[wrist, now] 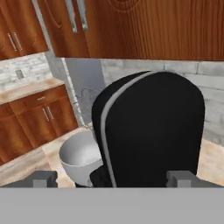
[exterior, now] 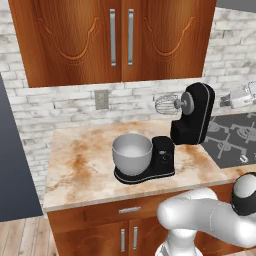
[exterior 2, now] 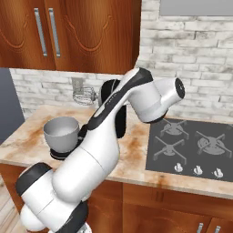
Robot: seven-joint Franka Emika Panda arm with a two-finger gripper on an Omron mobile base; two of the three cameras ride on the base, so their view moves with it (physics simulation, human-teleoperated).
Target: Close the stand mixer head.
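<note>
The glossy black stand mixer head (exterior: 196, 114) is tilted up and back, with its silver hub and wire whisk (exterior: 167, 104) pointing left above the counter. Under it, the silver-grey bowl (exterior: 132, 153) sits on the black base (exterior: 162, 159). My gripper (exterior: 223, 101) hovers just right of the head's rear, at about its top height. In the hand view the head's rounded back (wrist: 153, 131) looms close ahead. The gripper (wrist: 113, 179) is open, with its fingertips (wrist: 43, 178) wide apart and nothing between them. In the right base view my arm covers most of the head (exterior 2: 113, 89).
The mixer stands on a marbled counter (exterior: 80, 165) against a white brick wall with an outlet (exterior: 101, 99). A black gas cooktop (exterior: 235, 137) lies right of it. Wooden cabinets (exterior: 115, 35) hang overhead, with drawers and doors below the counter.
</note>
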